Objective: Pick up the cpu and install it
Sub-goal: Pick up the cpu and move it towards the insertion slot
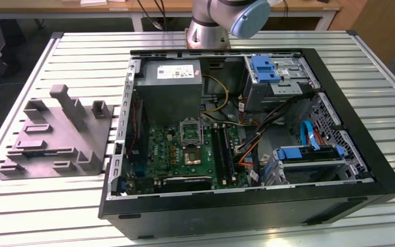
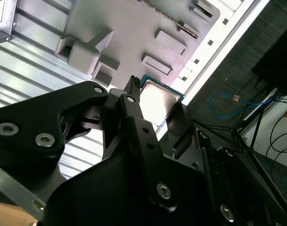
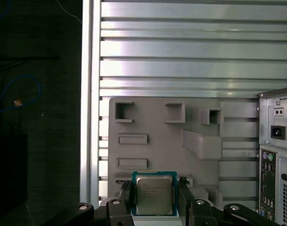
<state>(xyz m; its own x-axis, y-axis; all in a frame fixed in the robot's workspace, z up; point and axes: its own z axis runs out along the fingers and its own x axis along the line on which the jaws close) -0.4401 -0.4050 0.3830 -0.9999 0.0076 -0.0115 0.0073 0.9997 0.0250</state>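
Note:
The cpu (image 3: 154,194), a small square chip with a silvery metal top and a thin green rim, sits between my two black fingers (image 3: 126,192). My gripper (image 3: 154,189) is shut on its opposite edges and holds it in the air, high above the grey fixture tray (image 3: 181,136). In the second wrist view the cpu (image 2: 157,100) shows again, clamped by my gripper (image 2: 157,112). In the exterior view the green motherboard (image 1: 163,152) lies inside the open computer case (image 1: 252,206). Its socket (image 1: 192,154) is bare, with the silvery metal frame (image 1: 190,133) swung up.
The grey fixture tray (image 1: 53,136) stands on the slatted table (image 1: 39,206) at the exterior view's left of the case. A grey power-supply box (image 1: 170,90), cables (image 1: 252,134) and blue drive brackets (image 1: 307,152) crowd the case. The arm's base (image 1: 215,23) is behind it.

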